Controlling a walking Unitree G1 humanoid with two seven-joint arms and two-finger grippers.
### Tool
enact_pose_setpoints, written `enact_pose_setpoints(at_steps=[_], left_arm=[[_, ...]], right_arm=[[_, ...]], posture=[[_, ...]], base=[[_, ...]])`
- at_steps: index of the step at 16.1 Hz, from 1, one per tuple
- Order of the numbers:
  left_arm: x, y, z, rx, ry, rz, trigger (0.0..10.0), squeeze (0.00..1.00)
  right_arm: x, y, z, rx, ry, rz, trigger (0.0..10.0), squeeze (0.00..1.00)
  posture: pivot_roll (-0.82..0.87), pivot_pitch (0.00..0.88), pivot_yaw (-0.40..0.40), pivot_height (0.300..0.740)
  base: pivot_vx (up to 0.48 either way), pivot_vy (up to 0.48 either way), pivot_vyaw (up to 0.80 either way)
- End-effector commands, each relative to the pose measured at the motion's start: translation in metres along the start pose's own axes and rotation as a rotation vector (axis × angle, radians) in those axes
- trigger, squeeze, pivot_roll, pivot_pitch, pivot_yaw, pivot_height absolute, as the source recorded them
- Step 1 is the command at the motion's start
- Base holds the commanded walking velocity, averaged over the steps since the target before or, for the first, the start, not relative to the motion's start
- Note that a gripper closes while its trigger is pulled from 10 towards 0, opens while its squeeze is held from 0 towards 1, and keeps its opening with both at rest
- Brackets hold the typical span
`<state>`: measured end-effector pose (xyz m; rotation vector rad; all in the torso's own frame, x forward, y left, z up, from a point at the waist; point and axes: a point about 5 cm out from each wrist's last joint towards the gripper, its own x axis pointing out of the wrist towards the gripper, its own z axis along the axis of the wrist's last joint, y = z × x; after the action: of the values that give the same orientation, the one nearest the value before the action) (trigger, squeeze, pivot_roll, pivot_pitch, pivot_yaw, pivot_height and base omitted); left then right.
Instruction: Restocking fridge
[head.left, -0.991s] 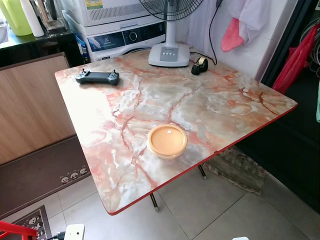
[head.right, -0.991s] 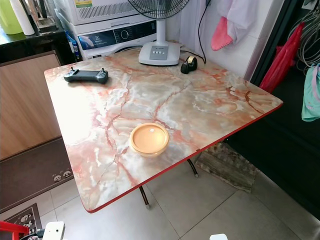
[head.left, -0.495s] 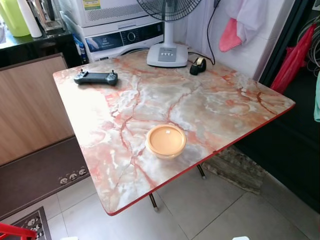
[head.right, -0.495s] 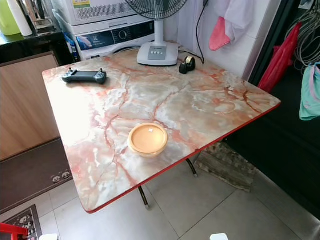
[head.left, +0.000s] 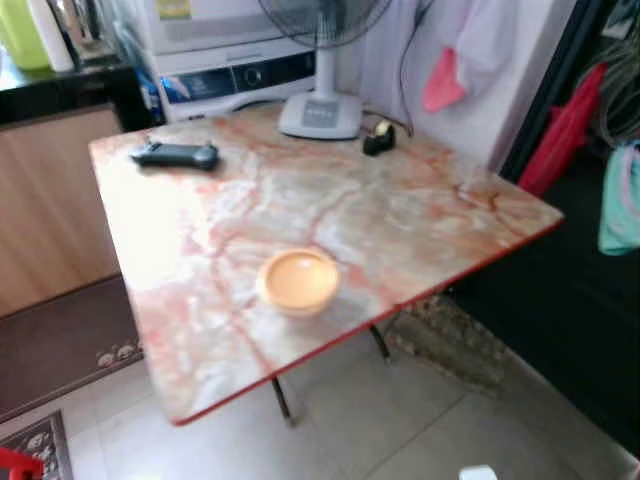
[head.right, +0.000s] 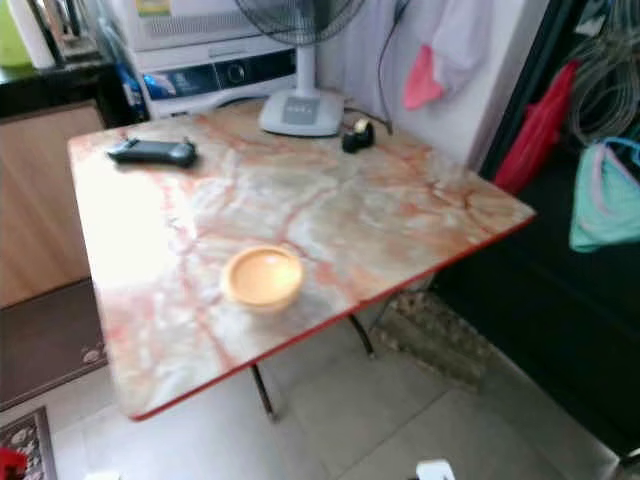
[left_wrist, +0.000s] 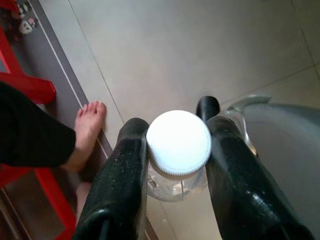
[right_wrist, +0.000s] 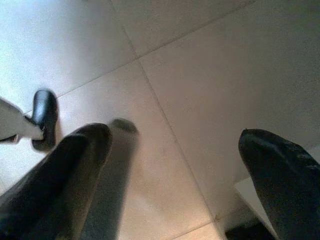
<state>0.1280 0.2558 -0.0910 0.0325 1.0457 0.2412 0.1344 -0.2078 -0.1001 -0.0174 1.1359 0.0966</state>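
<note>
Your left gripper hangs low over the tiled floor with its two fingers closed against the sides of a clear bottle with a white ribbed cap, so that is where the task's thing sits. Just past it a person's bare foot stands on the tiles beside a red frame. Your right gripper also points down at the floor, fingers spread wide and holding nothing.

Ahead of you (the head views are blurred) stands a table with a pink marbled top and red edge. Near its closest edge sits an orange bowl. Further back, toward your left, a black controller lies flat. At the far edge a white fan stands on its base, with a small dark tape dispenser just beside it on your right. Behind the table you see a washer, and pink and white cloths hang on the wall to the right.
</note>
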Motion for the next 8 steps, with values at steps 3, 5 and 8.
enact_pose_setpoints(at_steps=[3, 5, 8], left_arm=[[0.0008, -0.0070, 0.0006, -0.003, 0.003, -0.018, 10.0, 0.00], [0.0009, -0.0072, 0.0009, -0.007, 0.004, -0.023, 10.0, 0.00], [0.0011, -0.0074, 0.0018, -0.012, 0.004, -0.029, 10.0, 0.00]], right_arm=[[-0.0019, -0.0055, -0.0058, 0.002, 0.023, -0.017, 10.0, 0.00], [-0.0018, -0.0052, -0.0058, -0.001, 0.026, -0.015, 10.0, 0.00], [-0.0018, -0.0053, -0.0060, -0.007, 0.030, -0.015, 10.0, 0.00]], posture=[[0.12, 0.000, -0.020, 0.740], [0.12, 0.000, -0.020, 0.740], [0.12, 0.000, -0.020, 0.740]], base=[[0.000, 0.000, -0.48], [0.000, 0.000, -0.80], [0.000, 0.000, -0.80]])
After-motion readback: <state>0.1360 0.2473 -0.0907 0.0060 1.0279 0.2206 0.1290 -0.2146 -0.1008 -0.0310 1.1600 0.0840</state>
